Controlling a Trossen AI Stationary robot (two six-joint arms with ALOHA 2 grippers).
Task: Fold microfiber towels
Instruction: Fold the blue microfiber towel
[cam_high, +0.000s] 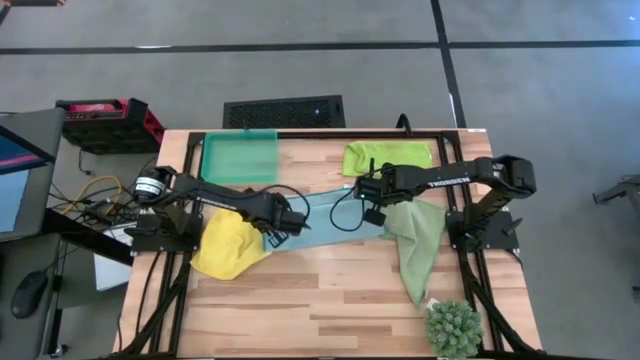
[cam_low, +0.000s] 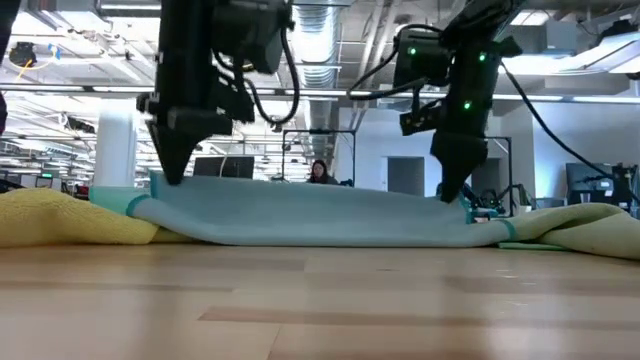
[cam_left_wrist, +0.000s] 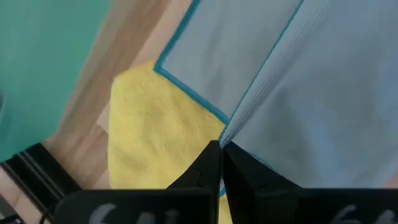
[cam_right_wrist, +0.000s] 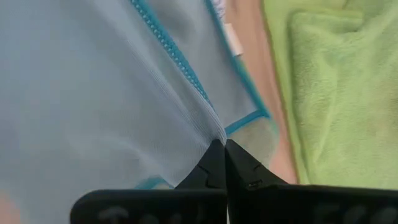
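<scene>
The thin pinches look like the risk: either corner of the light blue towel (cam_high: 318, 222) could slip free if the arms draw apart, letting the fold collapse; left claw (cam_left_wrist: 220, 149) and right claw (cam_right_wrist: 223, 144) are each clamped on an opposite end; the cloth lies doubled, teal-hemmed, between the yellow towel (cam_high: 228, 247) and the sage green towel (cam_high: 414, 240), overlapping the yellow.

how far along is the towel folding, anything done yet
Done, apparently: the lime green towel lies folded at the table's far edge. In hand: the left gripper and right gripper are each shut on an edge of the light blue towel, stretched between them mid-fold. Left: the yellow towel and sage green towel lie crumpled and unfolded.
</scene>
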